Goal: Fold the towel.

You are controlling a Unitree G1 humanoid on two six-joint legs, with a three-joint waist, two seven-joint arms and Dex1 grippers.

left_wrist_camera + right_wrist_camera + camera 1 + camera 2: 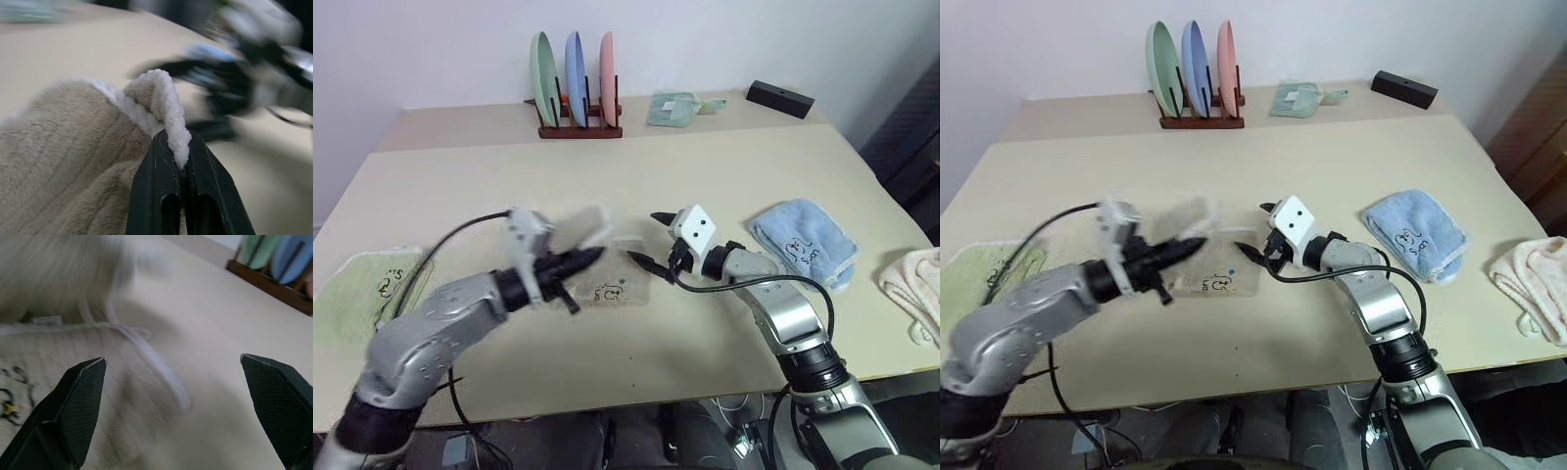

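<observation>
At the middle of the beige table, just in front of you, lies the towel, tan terry with white stitched edging and a small dark embroidered mark facing up. One edge of it is off the tabletop: your left gripper is clenched on the white trim, its two black fingers pinching the thick piping, with the plush tan cloth bunched behind it. In the head views that lifted part shows as a pale blur above the flat part of the towel, beside the left gripper's dark fingers.

Your right gripper hangs at the towel's far right edge, released, its jaws standing wide apart; the wrist view looks between the fingertips across the flat cloth and its edging, touching nothing that you can see.

The step in hand looks like the first fold: a raised edge being carried over the rest. The next move calls for laying that edge down square on the opposite side, trim meeting trim, before you let go; the free right gripper is well placed to pin or smooth the lower layer.

Outward from there: a light blue towel to your right, a pale green towel at the left edge, a pinkish cloth at the far right, and a rack of plates at the back.
</observation>
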